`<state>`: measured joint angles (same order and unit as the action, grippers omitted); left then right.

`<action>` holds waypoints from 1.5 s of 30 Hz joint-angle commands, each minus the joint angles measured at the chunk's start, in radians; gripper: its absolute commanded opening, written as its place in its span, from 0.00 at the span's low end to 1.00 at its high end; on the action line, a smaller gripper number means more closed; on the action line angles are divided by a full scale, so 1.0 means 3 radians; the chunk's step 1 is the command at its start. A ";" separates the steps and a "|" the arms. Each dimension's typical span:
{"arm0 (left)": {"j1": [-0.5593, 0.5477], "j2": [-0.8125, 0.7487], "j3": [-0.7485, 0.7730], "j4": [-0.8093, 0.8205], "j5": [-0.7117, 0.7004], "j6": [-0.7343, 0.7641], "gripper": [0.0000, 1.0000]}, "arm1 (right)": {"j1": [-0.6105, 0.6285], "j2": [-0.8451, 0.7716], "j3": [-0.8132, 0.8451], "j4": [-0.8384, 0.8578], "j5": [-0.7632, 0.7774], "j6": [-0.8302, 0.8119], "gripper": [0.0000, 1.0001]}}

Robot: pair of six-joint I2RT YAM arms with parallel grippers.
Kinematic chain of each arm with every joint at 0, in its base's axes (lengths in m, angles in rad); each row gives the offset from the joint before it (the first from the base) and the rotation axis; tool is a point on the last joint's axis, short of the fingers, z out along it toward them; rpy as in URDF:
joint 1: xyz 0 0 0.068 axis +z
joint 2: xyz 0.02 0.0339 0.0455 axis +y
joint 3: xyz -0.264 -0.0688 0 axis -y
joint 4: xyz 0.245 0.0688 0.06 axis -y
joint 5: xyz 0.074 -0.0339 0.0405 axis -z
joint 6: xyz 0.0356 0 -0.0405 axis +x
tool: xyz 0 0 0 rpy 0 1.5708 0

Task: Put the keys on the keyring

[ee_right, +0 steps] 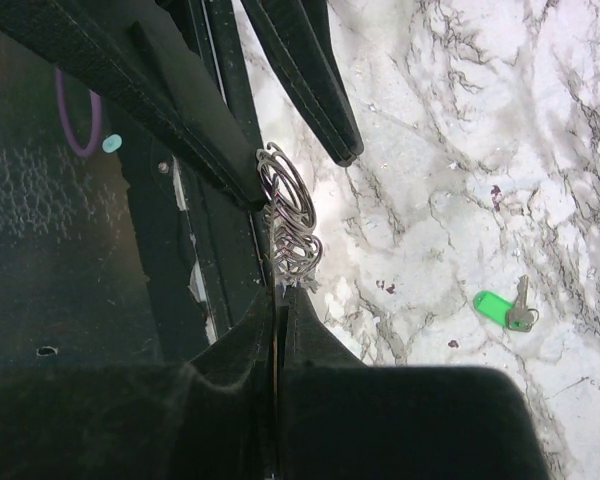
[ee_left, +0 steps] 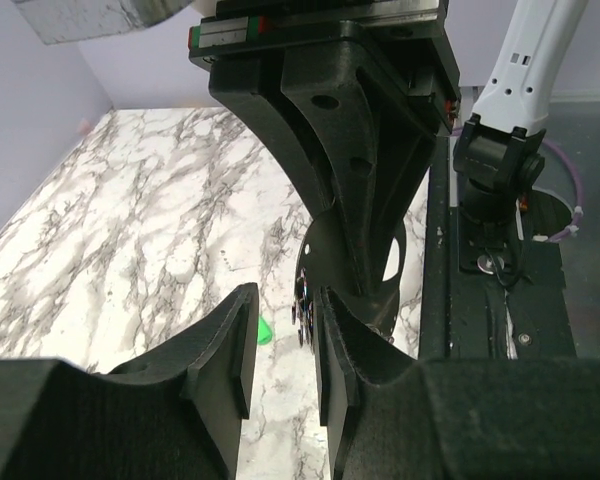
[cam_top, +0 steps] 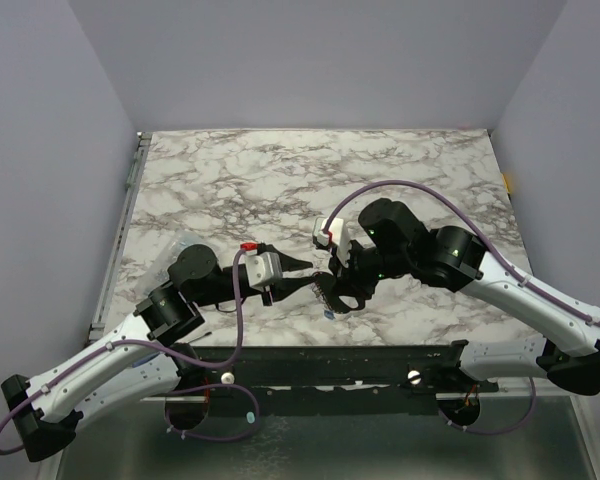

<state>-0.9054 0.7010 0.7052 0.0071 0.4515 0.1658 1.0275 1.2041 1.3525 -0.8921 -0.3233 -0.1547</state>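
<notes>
Nearest to the right wrist camera, the right tool [ee_right: 278, 300] is seen clenched on one end of the keyring [ee_right: 288, 215], which is held up above the tabletop [ee_right: 460, 120]. The left tool [ee_left: 285, 345] is seen partly released, with its fingers set on either side of the ring's other end; one finger touches the coils. The green key [ee_right: 493, 307] is laid flat on the marble, well apart from the keyring.
</notes>
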 commanded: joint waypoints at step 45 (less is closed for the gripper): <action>0.0008 -0.0326 0.0089 0.0142 -0.0270 -0.0356 0.02 | 0.0021 -0.0121 -0.0177 0.0059 0.0112 0.0035 0.01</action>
<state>-0.9119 0.6502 0.7086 -0.0021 0.3798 0.0750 1.0283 1.1851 1.3170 -0.8082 -0.2981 -0.1478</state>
